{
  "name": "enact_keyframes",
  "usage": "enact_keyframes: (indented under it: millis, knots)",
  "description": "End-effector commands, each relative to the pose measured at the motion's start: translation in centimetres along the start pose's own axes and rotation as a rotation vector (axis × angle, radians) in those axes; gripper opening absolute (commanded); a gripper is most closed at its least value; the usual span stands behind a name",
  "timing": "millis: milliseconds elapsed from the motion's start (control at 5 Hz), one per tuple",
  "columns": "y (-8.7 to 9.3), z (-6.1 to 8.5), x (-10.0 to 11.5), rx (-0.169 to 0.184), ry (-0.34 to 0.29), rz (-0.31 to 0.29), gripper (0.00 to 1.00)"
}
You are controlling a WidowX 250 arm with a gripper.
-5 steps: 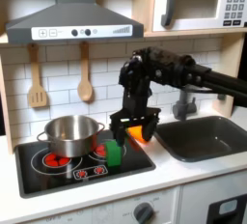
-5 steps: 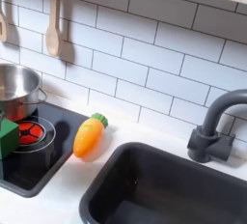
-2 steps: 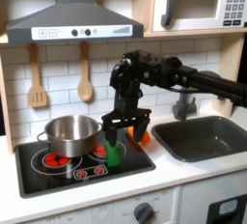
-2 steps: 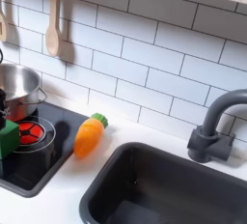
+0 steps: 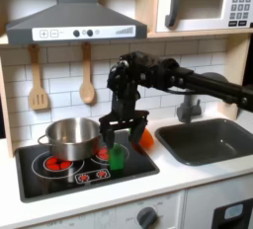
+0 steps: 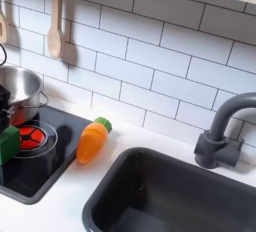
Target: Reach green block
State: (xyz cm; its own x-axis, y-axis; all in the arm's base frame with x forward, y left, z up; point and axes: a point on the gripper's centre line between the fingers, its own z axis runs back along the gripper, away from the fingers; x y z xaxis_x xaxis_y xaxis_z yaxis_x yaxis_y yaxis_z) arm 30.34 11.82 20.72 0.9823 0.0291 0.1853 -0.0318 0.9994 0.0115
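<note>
Since a second ago the gripper [image 5: 121, 133] slid toward the first exterior view's left, now spread wide above the green block [image 5: 118, 156]; reach nearly done.

One green block [image 5: 118, 157], two hanging utensils [image 5: 38, 78]

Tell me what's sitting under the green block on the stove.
The green block stands on the black cooktop, beside a red burner ring. The open gripper hangs just above it. The surface beneath the block is covered.
</note>
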Motion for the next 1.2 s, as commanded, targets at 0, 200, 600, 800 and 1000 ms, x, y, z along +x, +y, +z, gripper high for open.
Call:
enact_keyframes:
  millis: [0,200,600,800,1000]
  knots:
    - [0.1,-0.8,0.3,0.004,0.007,-0.001,1.0]
    - [0.1,-1.0,0.6,0.008,0.006,0.002,1.0]
    - [-0.2,-1.7,1.4,0.004,0.007,0.001,1.0]
    - [0.2,-2.3,1.7,0.01,0.016,0.009,1.0]
    - [0.2,-3.2,1.5,0.002,0.034,-0.001,1.0]
